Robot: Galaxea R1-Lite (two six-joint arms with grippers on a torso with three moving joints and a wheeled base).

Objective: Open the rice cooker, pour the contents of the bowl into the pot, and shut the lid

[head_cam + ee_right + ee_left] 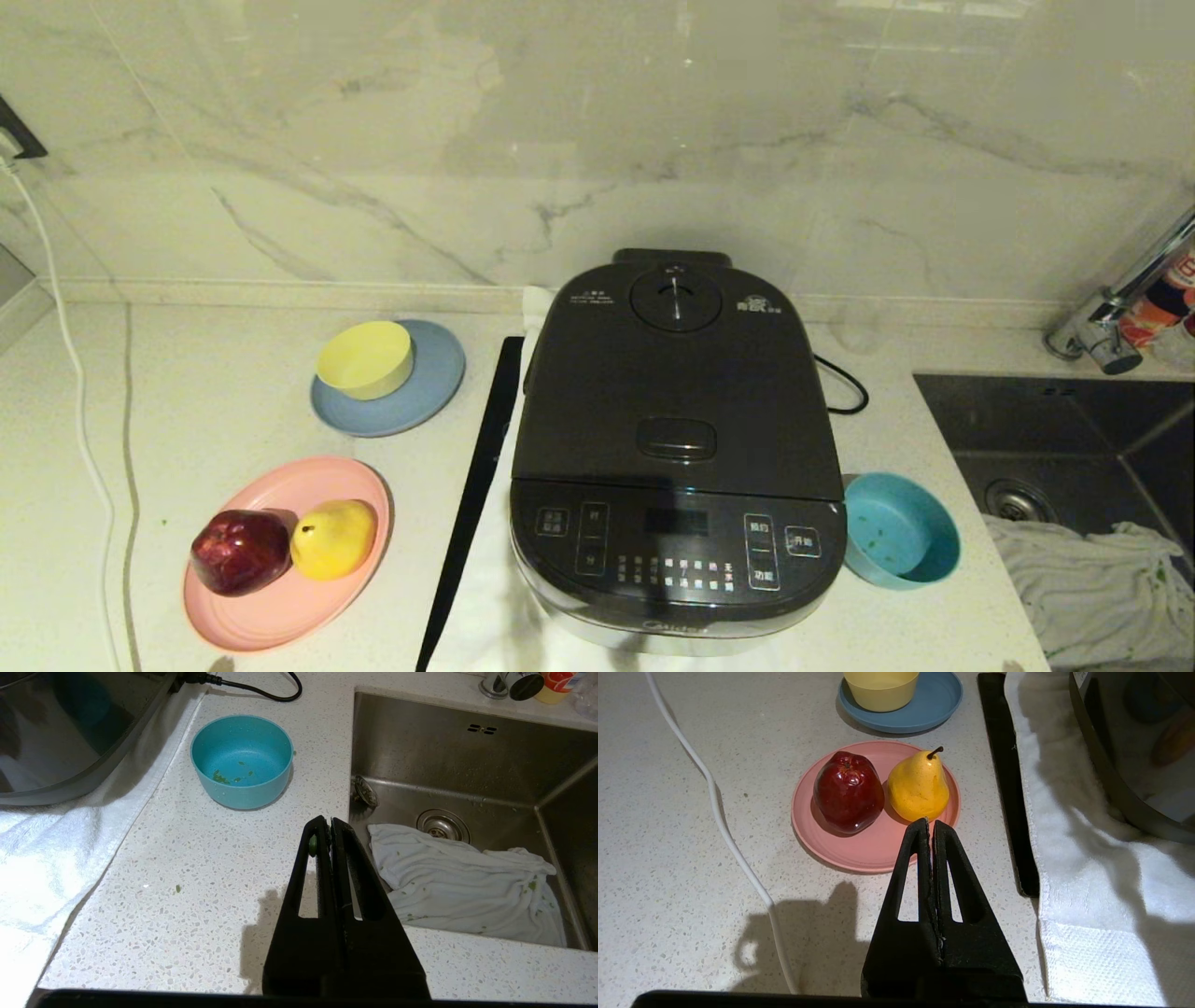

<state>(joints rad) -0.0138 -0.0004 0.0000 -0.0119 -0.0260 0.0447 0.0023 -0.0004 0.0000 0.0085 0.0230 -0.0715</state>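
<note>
- Leftmost, the left end effector (931, 822) hangs over the speckled white surface (187, 411), fingers pressed together, near a pink plate (859, 851).
- Centre: the dark grey rice cooker (677, 467), hinged lid (677, 392) down.
- Beside it, the small teal-blue bowl (901, 541) holds a few green bits (219, 777).
- Rightmost, the right end effector (325, 822), fingers together, near the sink (467, 756).

rice cooker (677, 448) panel, white Chinese labels, too small to read

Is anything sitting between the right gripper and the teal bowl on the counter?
Nothing visible does. The right gripper, shut, hangs over bare speckled counter, and the bowl stands beyond it beside the rice cooker, with only a few green bits inside.
</note>
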